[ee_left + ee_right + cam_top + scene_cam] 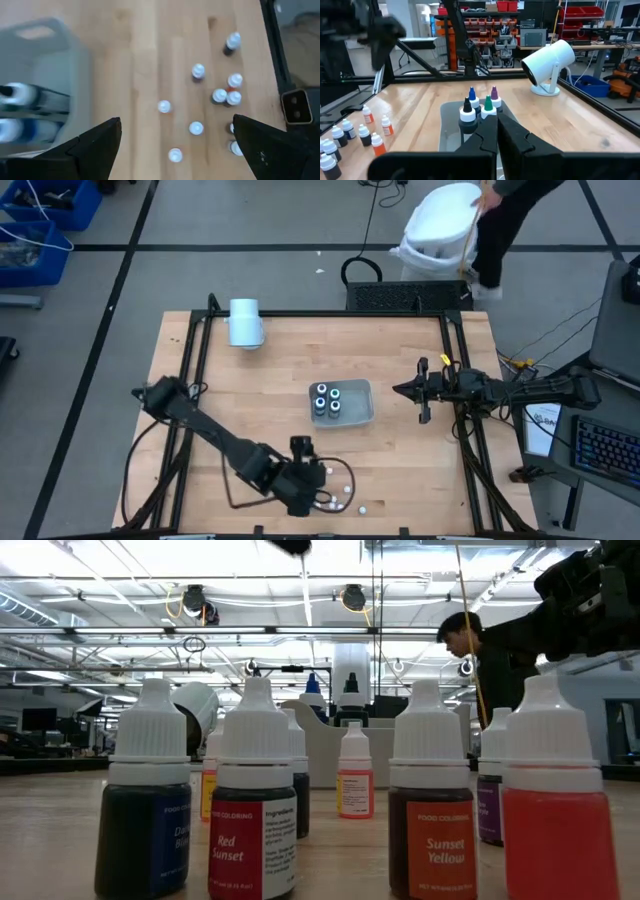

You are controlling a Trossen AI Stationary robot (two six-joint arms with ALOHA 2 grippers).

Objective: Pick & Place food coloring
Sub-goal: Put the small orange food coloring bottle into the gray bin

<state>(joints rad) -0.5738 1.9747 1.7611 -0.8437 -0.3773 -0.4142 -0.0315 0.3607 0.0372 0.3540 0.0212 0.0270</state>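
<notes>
left claw open, above loose food coloring bottles at bench near edge | right claw closed, right of tray | four bottles in tray

A grey floor crossed by dark lines surrounds the wooden worktop. Blue bins sit nearby. Shelving holds red and orange bins. Ceiling lights glare overhead.
</notes>
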